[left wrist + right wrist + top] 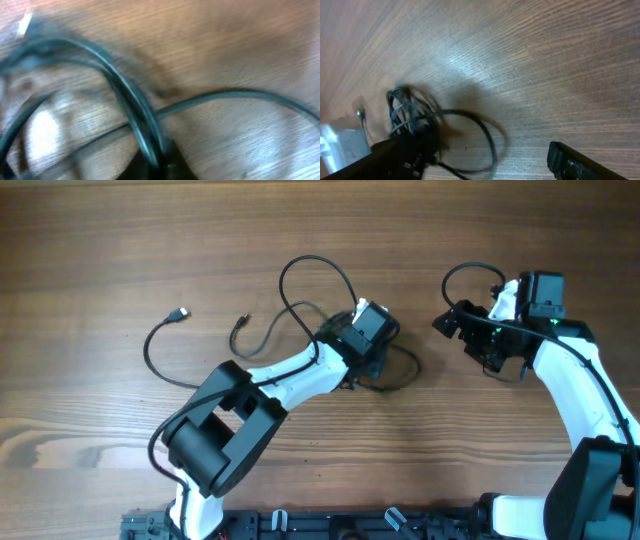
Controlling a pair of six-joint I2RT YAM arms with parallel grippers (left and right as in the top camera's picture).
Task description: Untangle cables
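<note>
The table (90,240) is brown wood, and the black cables (300,307) lie in the middle of it. The bunch stretches from left to right in the overhead view. One cable (150,356) bends like a hook on the left side, and its small plug (180,313) points up and to the right. A second plug (243,321) lies just beside it and points up. A big round loop (312,259) of the left arm's own cable sits at the far side of the bunch. The left gripper (365,340) is right on top of the bunch, at its right end. Its camera is blurry and shows two strands (135,115) crossing on the wood, but this claw is nearly shut. The right gripper (455,328) is well apart from the bunch, on the right side. Another thin loop (468,268) sticks out from it toward the far side of the table. Seen from its own camera, the right gripper (490,165) has its two fingers spread wide. A small tight coil (402,112) of cable sits by one finger (395,155), with a loose ring beside it. I cannot tell if the coil hangs on that finger.
</note>
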